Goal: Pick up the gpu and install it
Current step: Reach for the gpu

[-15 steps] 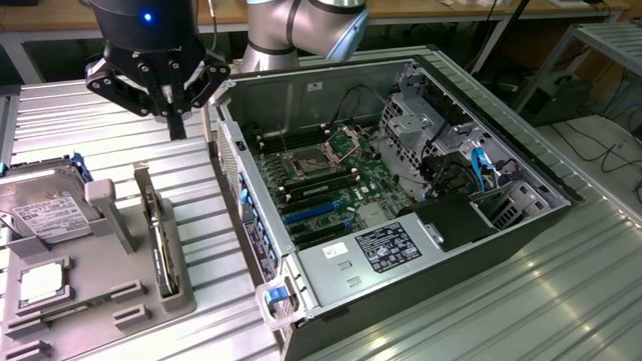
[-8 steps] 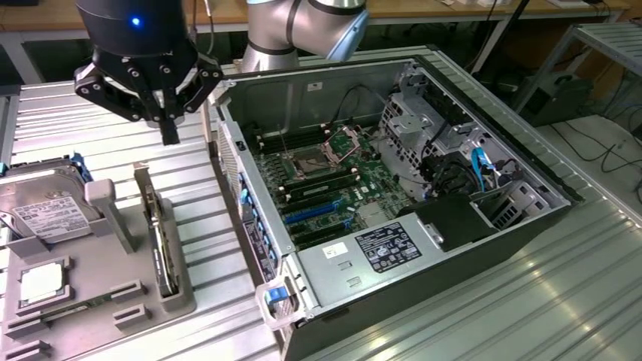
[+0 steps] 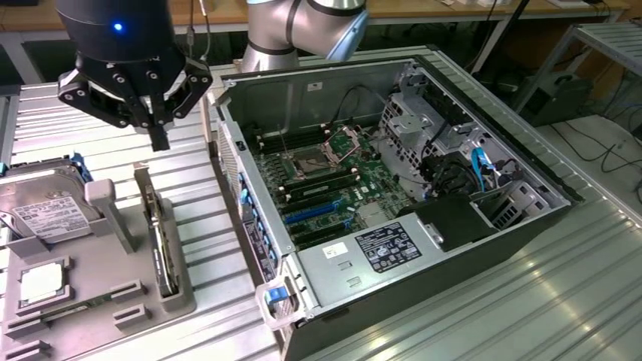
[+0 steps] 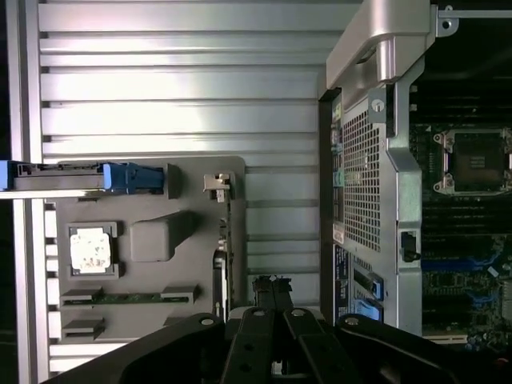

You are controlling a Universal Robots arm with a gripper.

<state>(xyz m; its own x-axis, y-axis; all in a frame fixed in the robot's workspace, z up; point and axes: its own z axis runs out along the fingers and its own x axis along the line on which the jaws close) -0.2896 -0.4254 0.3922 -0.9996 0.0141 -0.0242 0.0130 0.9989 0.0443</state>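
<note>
The gpu [image 3: 161, 237] stands on edge in a slot of the grey holder [image 3: 101, 301], so I see it as a thin dark strip. Its silver end bracket [image 4: 218, 186] shows in the wrist view, with the card's edge [image 4: 229, 240] running from it. My black gripper [image 3: 158, 139] hangs in the air above the far end of the holder, apart from the card. Its fingers [image 4: 282, 290] are pressed together and hold nothing. The open computer case [image 3: 401, 83] lies beside the holder, its motherboard with blue expansion slots [image 3: 311, 214] exposed.
On the holder lie a silver hard drive [image 3: 40, 207] with blue rails [image 4: 128, 178], a square processor chip [image 3: 42, 278] and a memory stick [image 4: 128, 298]. The case's perforated side wall [image 4: 364, 176] stands between holder and motherboard. Ribbed metal table [image 3: 561, 301] surrounds everything.
</note>
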